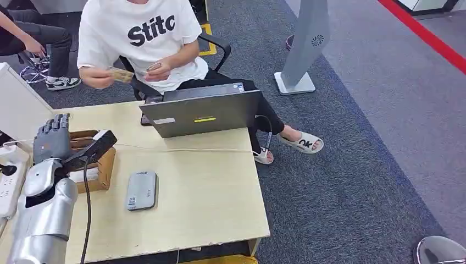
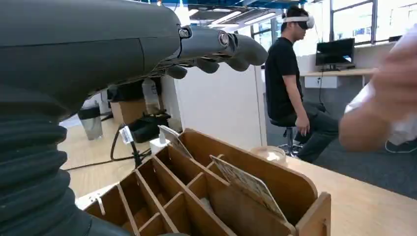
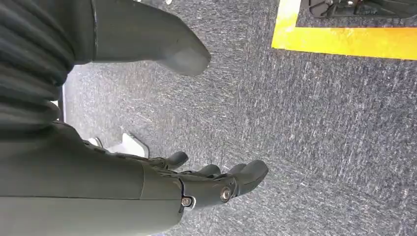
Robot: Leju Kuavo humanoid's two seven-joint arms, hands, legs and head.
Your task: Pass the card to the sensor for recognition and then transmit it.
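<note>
My left hand (image 1: 52, 137) hovers over a wooden card box (image 1: 101, 168) at the table's left side, fingers apart and holding nothing. In the left wrist view the same hand (image 2: 216, 46) spreads above the box (image 2: 275, 182), where a patterned card (image 2: 248, 184) leans in one slot. A grey flat sensor (image 1: 141, 190) lies on the table to the right of the box. A seated person in a white shirt holds a card (image 1: 121, 74) beyond the table. My right hand (image 3: 211, 182) hangs over grey carpet, open and bare.
A grey laptop (image 1: 203, 113) stands at the table's far edge with a white cable (image 1: 187, 149) running across the wood. A white power strip (image 1: 8, 184) lies at far left. A grey standing sign (image 1: 305, 47) is on the carpet to the right.
</note>
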